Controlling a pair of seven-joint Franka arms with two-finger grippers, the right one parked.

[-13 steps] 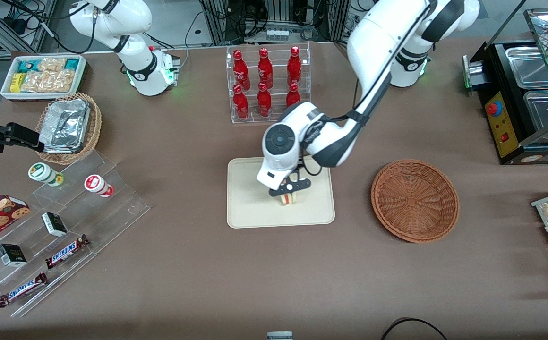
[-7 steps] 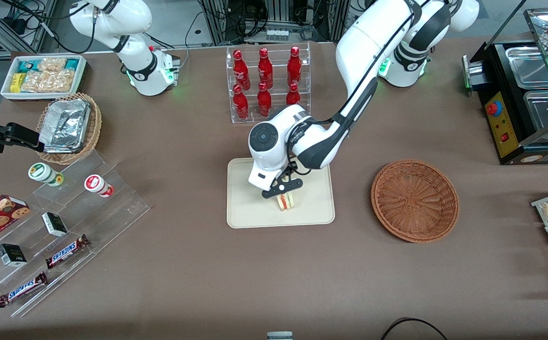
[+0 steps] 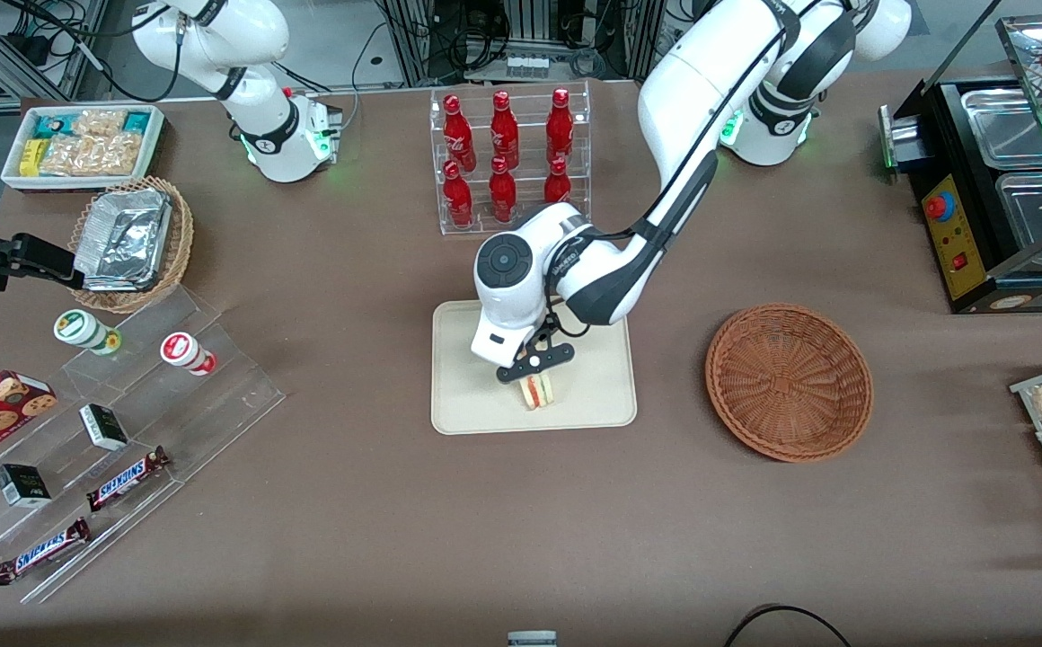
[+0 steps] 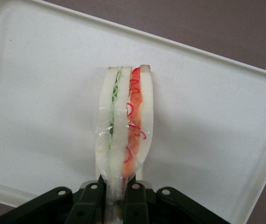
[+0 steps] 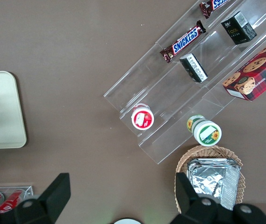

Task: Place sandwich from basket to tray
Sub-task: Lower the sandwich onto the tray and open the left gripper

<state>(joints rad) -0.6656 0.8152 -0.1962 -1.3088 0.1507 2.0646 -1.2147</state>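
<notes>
The hand [image 3: 534,370] hangs low over the tray [image 3: 467,395], its black fingers [image 4: 95,198] pinching the sandwich [image 3: 536,391] by its narrow end, so the wedge juts out from the fingertips above the tray's smooth cream surface. Clear film wraps pale bread layered with green and red filling. The round woven reddish-brown basket [image 3: 789,381] sits on the brown bench [image 3: 350,503], well apart toward the working arm's end.

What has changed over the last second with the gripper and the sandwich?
The gripper, shut on the sandwich, has shifted only slightly and still hangs above the middle of the tray. The grip has not changed; the basket stays empty and in place.
</notes>
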